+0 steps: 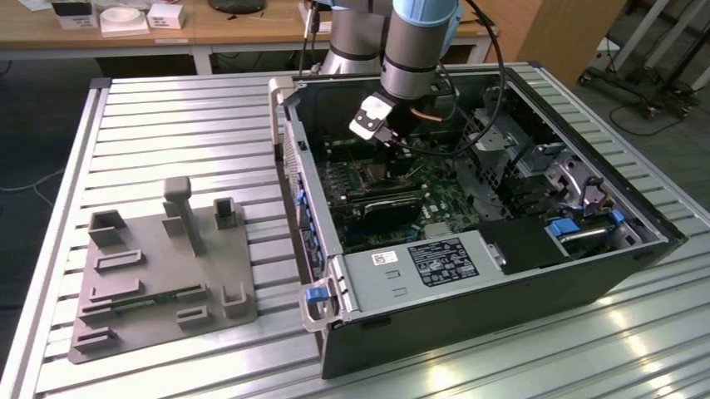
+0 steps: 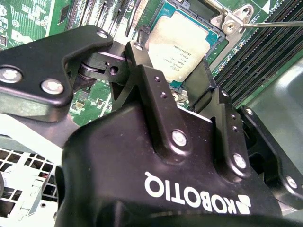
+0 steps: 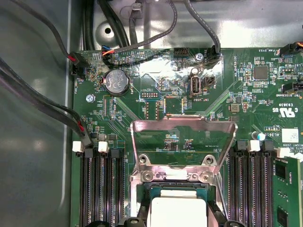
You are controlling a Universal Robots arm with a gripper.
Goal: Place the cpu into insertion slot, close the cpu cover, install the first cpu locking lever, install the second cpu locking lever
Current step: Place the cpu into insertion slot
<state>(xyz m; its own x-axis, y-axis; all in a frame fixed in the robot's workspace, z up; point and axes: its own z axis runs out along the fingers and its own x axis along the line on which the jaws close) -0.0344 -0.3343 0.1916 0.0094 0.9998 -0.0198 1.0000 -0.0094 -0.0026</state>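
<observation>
one gripper [image 1: 383, 137], in the upper middle of the exterior view inside the open case [image 1: 500, 320], hangs just over the insertion slot [image 2: 214, 38]; its fingers stand about half open and grip nothing. the cpu [image 2: 182, 47] lies in the slot, with the cpu cover [image 3: 183, 124] upright at the slot's edge. placing seems all but done: i judge the chip must sit flat and square, and any lift should go straight up, clear of the cover

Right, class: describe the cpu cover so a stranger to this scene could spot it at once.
Inside the open black computer case, find the green motherboard. Between its two banks of long black memory slots rises the cpu cover, hinged up over the pale square cpu. It alone is a thin silvery metal frame with a large cut-out centre.
</observation>
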